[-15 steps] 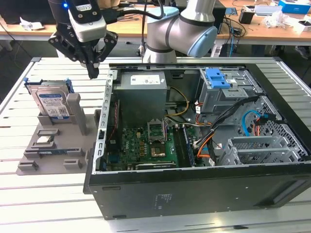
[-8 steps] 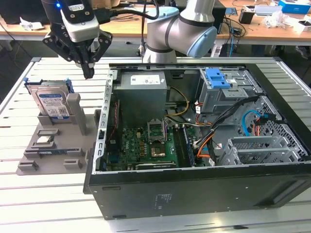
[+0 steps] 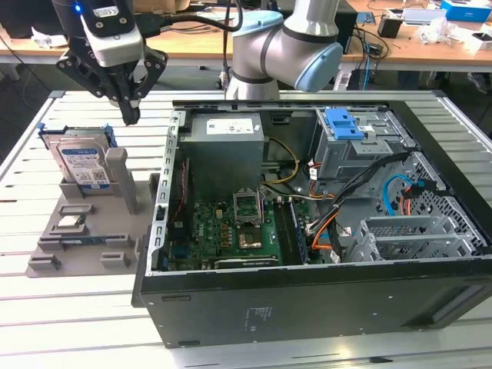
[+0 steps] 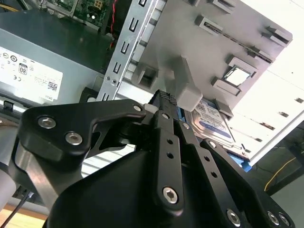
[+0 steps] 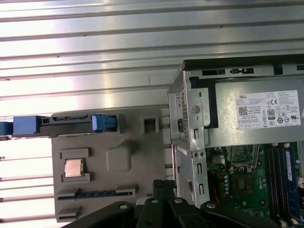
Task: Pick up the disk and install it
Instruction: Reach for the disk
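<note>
The disk [image 3: 81,165] stands on edge in a grey holder [image 3: 84,257] at the exterior view's left. It is a silver drive with a white-and-blue label in a blue caddy. My gripper [image 3: 131,115] hangs above it and slightly toward the exterior view's right, over the holder's upright post [image 3: 117,169]. Its black fingers are shut together with nothing between them. In the second wrist view the fingertips [image 4: 165,97] point at the post, with the disk [image 4: 213,121] just beyond. The first wrist view shows the disk [image 5: 66,121] edge-on from above.
An open computer case [image 3: 307,300] lies at the exterior view's right of the holder, its metal wall [image 3: 165,192] close to the gripper. Inside are a grey power-supply box [image 3: 227,142] and a blue bracket [image 3: 344,123]. A chip [image 3: 71,223] rests on the holder.
</note>
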You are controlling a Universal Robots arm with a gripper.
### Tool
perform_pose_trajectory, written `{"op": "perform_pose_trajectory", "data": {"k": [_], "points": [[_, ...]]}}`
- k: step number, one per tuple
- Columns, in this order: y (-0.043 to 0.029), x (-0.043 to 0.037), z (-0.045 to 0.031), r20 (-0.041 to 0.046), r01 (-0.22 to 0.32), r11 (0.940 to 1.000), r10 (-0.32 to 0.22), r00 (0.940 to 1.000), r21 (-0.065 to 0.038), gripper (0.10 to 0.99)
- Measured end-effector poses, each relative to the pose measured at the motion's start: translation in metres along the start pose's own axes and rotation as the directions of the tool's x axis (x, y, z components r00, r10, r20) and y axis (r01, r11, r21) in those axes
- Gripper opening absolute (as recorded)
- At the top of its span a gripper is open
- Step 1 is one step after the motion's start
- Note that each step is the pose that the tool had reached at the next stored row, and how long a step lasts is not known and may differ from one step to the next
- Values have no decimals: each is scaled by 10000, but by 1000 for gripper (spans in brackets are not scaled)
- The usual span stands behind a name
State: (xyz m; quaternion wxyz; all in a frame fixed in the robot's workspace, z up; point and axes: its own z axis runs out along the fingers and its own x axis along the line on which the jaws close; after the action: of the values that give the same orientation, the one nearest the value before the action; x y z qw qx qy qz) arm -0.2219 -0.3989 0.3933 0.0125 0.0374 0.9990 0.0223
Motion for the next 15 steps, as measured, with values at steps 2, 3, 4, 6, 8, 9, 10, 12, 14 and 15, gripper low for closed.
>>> {"op": "perform_pose_trajectory", "data": {"k": [2,3,4,6,8,9,10,12,14,15], "points": [[-4,48,-1,0,0,10000,0,10000,-1,102],[-5,61,-1,1,0,10000,0,10000,-1,102],[-5,74,-2,0,0,10000,0,10000,-1,102],[-8,105,-2,0,0,10000,0,10000,0,102],[-11,150,-4,0,0,10000,0,10000,0,102],[-12,168,-4,0,-1,10000,1,10000,-1,102],[-14,192,-5,1,0,10000,0,10000,-1,102],[-17,232,-6,0,0,10000,0,10000,-1,102],[-20,267,-7,0,0,10000,0,10000,-1,102],[-21,281,-8,0,0,10000,0,10000,0,102]]}}
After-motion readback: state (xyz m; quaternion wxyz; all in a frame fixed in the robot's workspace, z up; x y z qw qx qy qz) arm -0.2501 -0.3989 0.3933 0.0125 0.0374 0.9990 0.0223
